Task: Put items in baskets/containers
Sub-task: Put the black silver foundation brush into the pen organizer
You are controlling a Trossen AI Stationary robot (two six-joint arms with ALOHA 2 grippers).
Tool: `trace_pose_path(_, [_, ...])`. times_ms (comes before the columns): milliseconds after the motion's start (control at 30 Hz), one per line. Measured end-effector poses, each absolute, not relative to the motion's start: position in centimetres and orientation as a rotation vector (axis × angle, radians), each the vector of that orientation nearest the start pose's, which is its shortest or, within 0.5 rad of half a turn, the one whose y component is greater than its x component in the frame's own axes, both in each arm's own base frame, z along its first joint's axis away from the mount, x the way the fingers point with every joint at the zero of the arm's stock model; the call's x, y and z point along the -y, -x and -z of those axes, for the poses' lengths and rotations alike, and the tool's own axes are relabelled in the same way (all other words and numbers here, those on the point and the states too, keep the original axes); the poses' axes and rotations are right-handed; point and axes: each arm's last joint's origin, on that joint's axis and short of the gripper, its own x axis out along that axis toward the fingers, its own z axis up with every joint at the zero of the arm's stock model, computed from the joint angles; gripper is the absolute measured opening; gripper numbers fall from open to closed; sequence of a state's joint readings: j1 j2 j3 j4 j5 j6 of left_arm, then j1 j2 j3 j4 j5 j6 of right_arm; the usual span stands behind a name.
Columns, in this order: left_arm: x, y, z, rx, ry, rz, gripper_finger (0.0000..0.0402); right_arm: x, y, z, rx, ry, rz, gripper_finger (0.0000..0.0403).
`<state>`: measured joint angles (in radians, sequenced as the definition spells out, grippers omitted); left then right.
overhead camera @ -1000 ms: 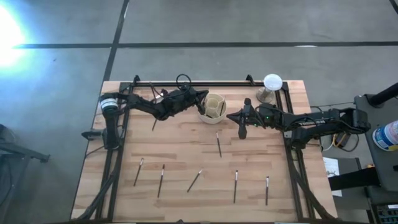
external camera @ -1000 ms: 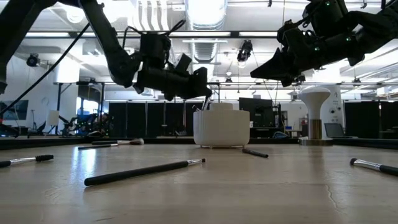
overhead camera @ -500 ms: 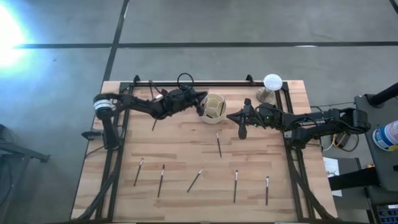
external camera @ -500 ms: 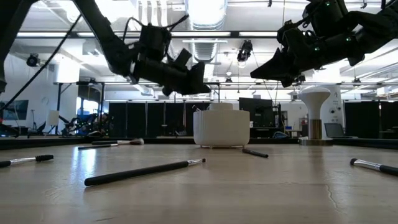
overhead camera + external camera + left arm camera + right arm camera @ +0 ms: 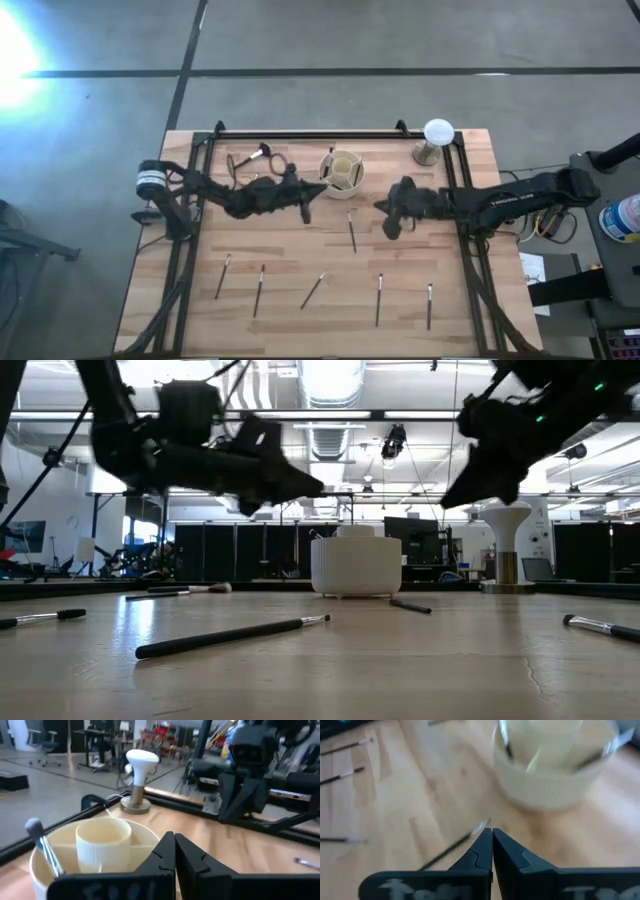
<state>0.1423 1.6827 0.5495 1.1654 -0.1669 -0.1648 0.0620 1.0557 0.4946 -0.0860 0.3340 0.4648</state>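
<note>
A few brushes already stand in the cream holder (image 5: 343, 170). Six more lie on the surface (image 5: 290, 250): one (image 5: 352, 231) just before the holder, five nearer the front edge, plus a fluffy one (image 5: 251, 156) at the back. My left tool (image 5: 305, 203) and right tool (image 5: 388, 214) hover clenched and empty beside the holder.

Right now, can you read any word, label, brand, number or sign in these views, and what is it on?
None can be read.
Pale raised marks on the left gripper housing, left wrist view: too blurred to read.
Pale raised marks on the right gripper housing, right wrist view: too blurred to read.
Cream holder, brushes on the table, white globe: no lettering visible.
Room behind, low view: no sign legible.
</note>
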Motion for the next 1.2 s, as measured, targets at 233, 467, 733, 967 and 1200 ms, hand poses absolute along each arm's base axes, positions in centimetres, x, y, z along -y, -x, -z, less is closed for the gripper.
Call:
trace_pose_path(233, [-4.0, -26.4, -16.0, 0.186, 0.200, -0.286, 0.0000, -6.4, -17.9, -20.0, -0.725, -0.612, 0.604, 0.0008])
trace_pose_path(467, [-3.8, -25.7, -15.9, 0.217, 0.245, -0.273, 0.0000, -12.3, -15.8, -21.1, -0.984, -0.852, 0.842, 0.0008])
trace_pose_path(733, [-2.5, -25.8, -15.8, 0.207, 0.237, -0.225, 0.0000, -17.3, -14.9, -19.7, -1.168, -1.034, 1.075, 0.0014])
trace_pose_path(967, [-2.3, -25.9, -15.7, 0.195, 0.225, -0.217, 0.0000, -17.7, -14.8, -18.6, -1.203, -1.073, 1.084, 0.0073])
trace_pose_path(1200, [-2.3, -25.9, -15.7, 0.185, 0.224, -0.218, 0.0000, -17.6, -14.7, -16.1, -1.209, -1.119, 1.056, 0.0123])
